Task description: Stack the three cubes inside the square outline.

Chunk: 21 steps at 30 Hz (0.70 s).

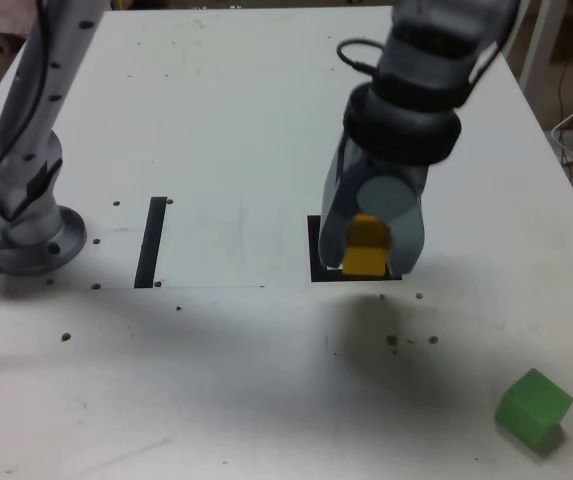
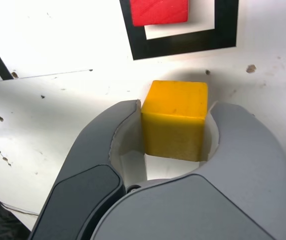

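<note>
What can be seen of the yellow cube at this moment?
The yellow cube is a small matte block with plain faces, the top brighter than the shaded side. It sits upright between the two grey fingers of the claw, which is shut on it. In the exterior view it appears held over the square outline. The wrist view shows the table beyond it.

A white table (image 1: 216, 120) fills the scene, speckled with small dark holes. A straight black tape strip (image 1: 151, 241) lies toward the exterior view's left.
</note>
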Each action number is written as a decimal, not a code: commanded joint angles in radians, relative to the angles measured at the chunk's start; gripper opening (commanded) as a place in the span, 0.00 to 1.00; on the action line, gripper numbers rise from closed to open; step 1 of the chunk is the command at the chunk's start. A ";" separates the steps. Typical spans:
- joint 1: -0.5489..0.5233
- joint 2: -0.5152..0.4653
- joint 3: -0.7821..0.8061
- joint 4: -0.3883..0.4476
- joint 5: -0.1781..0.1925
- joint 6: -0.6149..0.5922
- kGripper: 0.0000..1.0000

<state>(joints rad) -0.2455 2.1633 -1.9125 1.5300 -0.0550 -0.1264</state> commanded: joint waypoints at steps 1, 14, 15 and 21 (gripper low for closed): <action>0.012 -0.042 0.024 0.015 0.010 -0.004 0.28; 0.138 -0.124 0.102 0.026 0.025 0.070 0.28; 0.146 -0.123 0.103 0.025 0.025 0.079 0.28; 0.182 -0.104 0.100 0.019 0.017 0.123 0.28</action>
<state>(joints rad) -0.0690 2.0478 -1.8107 1.5430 -0.0348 -0.0100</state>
